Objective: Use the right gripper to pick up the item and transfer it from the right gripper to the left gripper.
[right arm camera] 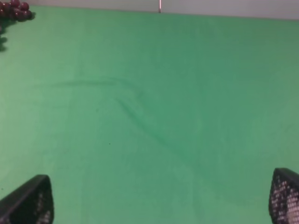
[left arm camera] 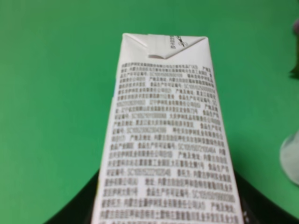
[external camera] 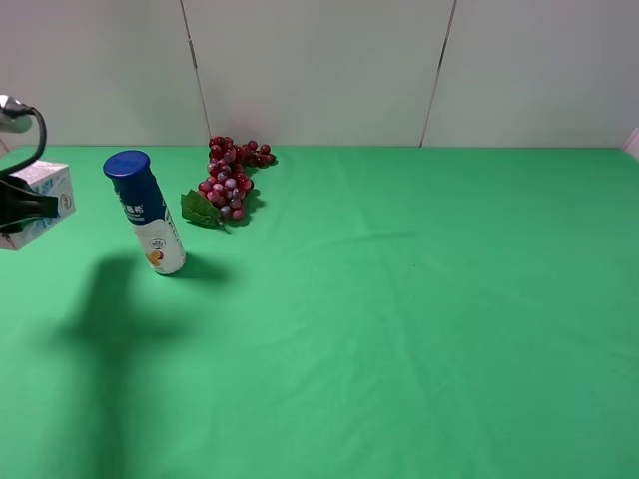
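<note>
Exterior high view: the carton (external camera: 40,203) is held off the surface (external camera: 399,319) at the far 9 o'clock edge of frame, with a black gripper (external camera: 22,207) clamped across it and a cable looping above. By side this is the left gripper. Left wrist view confirms it: the carton (left arm camera: 166,140) fills the middle, printed panel facing the camera, folded top pointing away, with black jaw parts showing either side of its near end, so the left jaws are closed on the carton. Right wrist view: the right gripper (right arm camera: 161,205) shows only two mesh-textured fingertips (right arm camera: 30,203) at the frame edges, spread wide, nothing but bare green cloth between them; jaws fully open and empty. The right arm itself is not in the exterior view. The blue-capped bottle (external camera: 148,212) stands at about 10 o'clock in the exterior view, just right of the held carton, and the grape bunch (external camera: 230,180) lies beyond it toward 11 o'clock; both are untouched. My read: the handover step looks done, carton in the left jaws, right jaws released and clear. What remains is only to hold the grip steady and keep the carton clear of the bottle beside it if the left arm moves inward.
</note>
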### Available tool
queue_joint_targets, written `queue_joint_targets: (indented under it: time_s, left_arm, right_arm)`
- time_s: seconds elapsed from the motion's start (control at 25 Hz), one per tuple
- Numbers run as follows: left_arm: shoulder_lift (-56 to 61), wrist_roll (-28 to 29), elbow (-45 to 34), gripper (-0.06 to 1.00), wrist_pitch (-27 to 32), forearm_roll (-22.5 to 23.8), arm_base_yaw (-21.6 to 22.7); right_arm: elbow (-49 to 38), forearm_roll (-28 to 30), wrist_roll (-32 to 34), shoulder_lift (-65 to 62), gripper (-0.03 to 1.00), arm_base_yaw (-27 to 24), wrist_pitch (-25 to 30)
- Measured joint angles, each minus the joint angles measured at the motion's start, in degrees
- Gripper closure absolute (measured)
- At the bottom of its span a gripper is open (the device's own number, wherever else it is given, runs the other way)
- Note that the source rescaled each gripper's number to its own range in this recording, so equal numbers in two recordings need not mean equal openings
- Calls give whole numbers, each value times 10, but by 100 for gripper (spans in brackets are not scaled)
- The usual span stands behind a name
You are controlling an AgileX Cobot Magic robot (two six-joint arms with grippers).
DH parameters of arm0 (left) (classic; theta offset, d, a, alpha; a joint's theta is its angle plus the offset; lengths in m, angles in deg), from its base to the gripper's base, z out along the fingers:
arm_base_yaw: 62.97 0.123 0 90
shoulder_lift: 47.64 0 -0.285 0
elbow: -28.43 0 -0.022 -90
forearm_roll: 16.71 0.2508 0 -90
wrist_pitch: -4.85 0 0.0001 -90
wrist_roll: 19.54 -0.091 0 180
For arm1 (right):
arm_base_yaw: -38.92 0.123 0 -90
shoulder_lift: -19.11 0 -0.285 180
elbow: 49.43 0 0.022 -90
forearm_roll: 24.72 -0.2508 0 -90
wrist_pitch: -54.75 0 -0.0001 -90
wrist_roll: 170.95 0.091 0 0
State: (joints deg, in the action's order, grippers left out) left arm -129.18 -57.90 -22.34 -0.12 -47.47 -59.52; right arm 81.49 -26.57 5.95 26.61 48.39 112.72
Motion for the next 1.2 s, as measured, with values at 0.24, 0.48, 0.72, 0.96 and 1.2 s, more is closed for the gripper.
queue_joint_targets:
  time_s: [0.24,0.48,0.72,0.96,1.2]
  left_arm:
    - [-54,15,0,94,-29,-1,0]
    - [-94,44,0,94,-58,-1,0]
    - [-102,54,0,94,-63,-3,0]
    - [-102,54,0,94,-63,-3,0]
    - [-102,54,0,49,-86,-3,0]
  right_arm:
    - [0,0,0,0,-3,0,0]
    - [0,0,0,0,-3,0,0]
    - [0,0,0,0,-3,0,0]
    - [0,0,0,0,-3,0,0]
    - [0,0,0,0,-3,0,1]
